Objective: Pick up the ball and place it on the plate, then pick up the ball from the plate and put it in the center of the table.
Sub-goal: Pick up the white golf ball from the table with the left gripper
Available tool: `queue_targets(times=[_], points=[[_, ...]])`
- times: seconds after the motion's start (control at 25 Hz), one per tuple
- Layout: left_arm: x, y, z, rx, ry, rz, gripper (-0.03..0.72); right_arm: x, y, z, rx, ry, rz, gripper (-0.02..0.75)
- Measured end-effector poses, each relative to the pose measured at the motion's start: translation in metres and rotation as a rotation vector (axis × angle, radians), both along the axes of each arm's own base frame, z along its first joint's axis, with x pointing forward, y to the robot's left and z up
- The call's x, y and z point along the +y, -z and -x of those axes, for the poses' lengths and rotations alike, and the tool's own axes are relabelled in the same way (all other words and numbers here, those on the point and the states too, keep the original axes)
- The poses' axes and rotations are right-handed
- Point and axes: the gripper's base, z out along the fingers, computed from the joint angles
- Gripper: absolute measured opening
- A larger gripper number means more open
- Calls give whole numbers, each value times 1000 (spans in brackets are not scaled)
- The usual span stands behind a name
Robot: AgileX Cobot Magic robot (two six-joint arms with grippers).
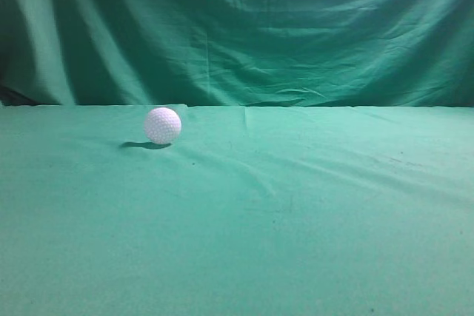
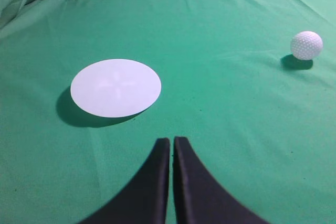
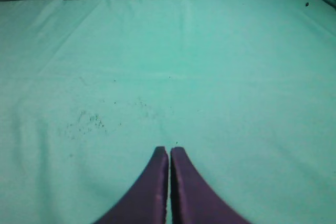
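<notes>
We are seeing the plate (image 2: 116,87) lying bare at left, the ball (image 2: 306,44) sitting upper right on the table (image 2: 226,103), both the left gripper (image 2: 171,141) and the right gripper (image 3: 169,150) closed on nothing.

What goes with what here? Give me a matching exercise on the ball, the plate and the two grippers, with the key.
Column 1:
1. ball
2. plate
3. left gripper
4. right gripper

Column 2:
A. shut, over bare cloth with dark specks
B. white and dimpled, resting on the table
C. shut, pointing between plate and ball
D. flat pale disc, nothing on it

Pairs: 1-B, 2-D, 3-C, 4-A
</notes>
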Motion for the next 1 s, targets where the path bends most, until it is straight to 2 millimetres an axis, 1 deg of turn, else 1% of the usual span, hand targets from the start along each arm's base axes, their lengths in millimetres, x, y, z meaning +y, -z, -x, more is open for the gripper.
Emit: queue_targets(times=[1.0], points=[[0, 0, 0, 0, 0, 0, 0, 0, 0, 0, 0, 0, 0, 0]])
